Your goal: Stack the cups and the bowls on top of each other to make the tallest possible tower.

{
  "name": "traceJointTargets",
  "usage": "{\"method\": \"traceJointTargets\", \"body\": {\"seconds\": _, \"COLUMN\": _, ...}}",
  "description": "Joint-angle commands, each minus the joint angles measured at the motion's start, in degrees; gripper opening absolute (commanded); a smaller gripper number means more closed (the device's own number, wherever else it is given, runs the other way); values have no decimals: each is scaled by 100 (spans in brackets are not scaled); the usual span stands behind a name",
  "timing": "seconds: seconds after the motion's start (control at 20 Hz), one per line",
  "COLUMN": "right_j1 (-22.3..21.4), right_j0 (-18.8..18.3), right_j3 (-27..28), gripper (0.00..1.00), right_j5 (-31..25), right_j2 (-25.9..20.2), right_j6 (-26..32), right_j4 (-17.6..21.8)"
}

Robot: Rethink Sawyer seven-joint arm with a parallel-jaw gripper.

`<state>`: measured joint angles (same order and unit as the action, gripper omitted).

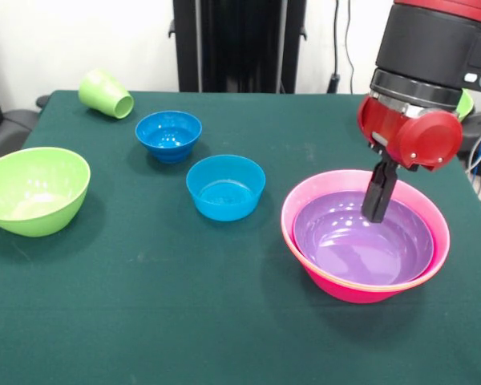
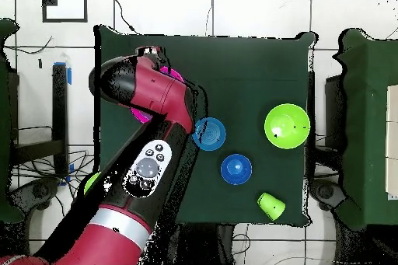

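Observation:
The tower is a big pink bowl point(image 1: 337, 281) with a purple bowl point(image 1: 361, 241) nested in it, at the table's right side. A thin orange edge shows between them at the near side. My gripper point(image 1: 374, 215) hangs above the purple bowl, at its far rim. In the overhead view the arm covers the gripper, and only bits of the pink bowl point(image 2: 141, 114) show. A green bowl point(image 1: 34, 191), two small blue bowls point(image 1: 169, 135) point(image 1: 225, 187) and a light-green cup point(image 1: 106, 93) lying on its side stand apart to the left. The orange tumbler is out of view.
In the overhead view the green bowl point(image 2: 286, 126), the blue bowls point(image 2: 210, 134) point(image 2: 235, 169) and the cup point(image 2: 270, 206) sit on the right half of the table. A green thing point(image 1: 465, 104) shows partly behind the arm by the table's right edge.

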<state>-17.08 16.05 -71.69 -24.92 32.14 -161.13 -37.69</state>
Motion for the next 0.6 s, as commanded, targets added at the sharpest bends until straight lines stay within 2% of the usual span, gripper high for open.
{"method": "traceJointTargets", "body": {"seconds": 0.05, "right_j1": 573, "right_j0": 42, "right_j3": -429, "gripper": 0, "right_j5": 6, "right_j2": -847, "right_j6": -806, "right_j4": 41}}
{"method": "traceJointTargets", "body": {"seconds": 0.6, "right_j1": 585, "right_j0": 59, "right_j3": -603, "gripper": 0, "right_j5": 165, "right_j2": -1058, "right_j6": -815, "right_j4": -41}}
